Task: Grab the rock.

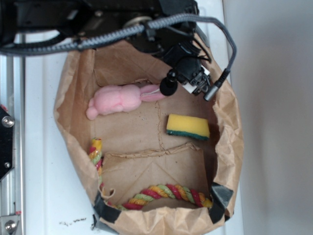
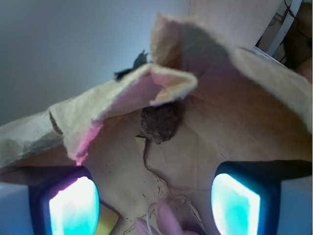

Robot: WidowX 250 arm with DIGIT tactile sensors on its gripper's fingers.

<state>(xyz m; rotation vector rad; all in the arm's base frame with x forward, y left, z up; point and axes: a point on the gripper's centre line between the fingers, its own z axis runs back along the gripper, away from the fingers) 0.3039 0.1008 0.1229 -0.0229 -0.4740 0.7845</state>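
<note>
The rock (image 2: 159, 123), a small dark brown lumpy chunk, lies on the paper floor of the bag, tucked under a folded paper flap, ahead of the fingers in the wrist view. It is hidden in the exterior view. My gripper (image 2: 154, 205) is open, its two glowing pads (image 2: 73, 208) far apart with only bag floor between them, and it is short of the rock. From outside, the gripper (image 1: 188, 73) hangs over the bag's upper right corner, by the bunny's ears.
A brown paper bag (image 1: 73, 73) lies open on a white surface. Inside are a pink plush bunny (image 1: 120, 99), a yellow sponge (image 1: 188, 126) and a coloured rope (image 1: 166, 192). Bunny ears (image 2: 168, 223) and the sponge corner (image 2: 108, 220) show below the fingers.
</note>
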